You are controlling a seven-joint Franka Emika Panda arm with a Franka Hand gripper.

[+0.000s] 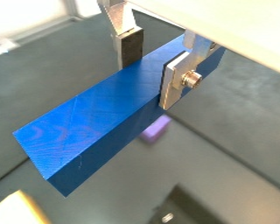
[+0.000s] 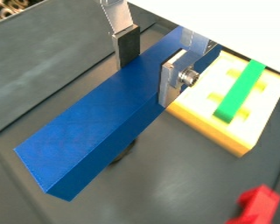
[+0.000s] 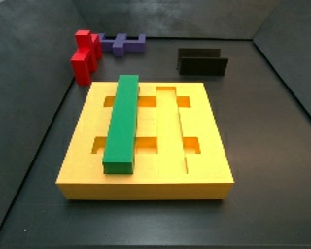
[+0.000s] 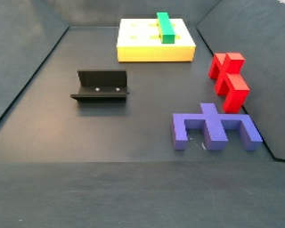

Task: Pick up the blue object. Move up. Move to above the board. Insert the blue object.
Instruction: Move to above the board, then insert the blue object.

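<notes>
In both wrist views my gripper [image 1: 152, 68] [image 2: 150, 66] is shut on the blue object [image 1: 95, 122] [image 2: 95, 127], a long plain blue bar. One pad is on each long side, near the middle, and the bar hangs level well above the dark floor. The board [image 2: 224, 131] is a thick yellow slab with slots and lies below and beside the bar. It also shows in both side views [image 3: 145, 187] [image 4: 155, 53]. Neither the gripper nor the blue object appears in the side views.
A green bar [image 3: 123, 122] [image 4: 166, 27] [image 2: 238, 87] lies in a groove of the board. A red piece [image 3: 85, 53] [image 4: 228, 80] [image 2: 257, 208], a purplish notched block [image 3: 121, 42] [image 4: 213, 129] and the dark fixture [image 3: 202, 61] [image 4: 101, 86] stand on the floor.
</notes>
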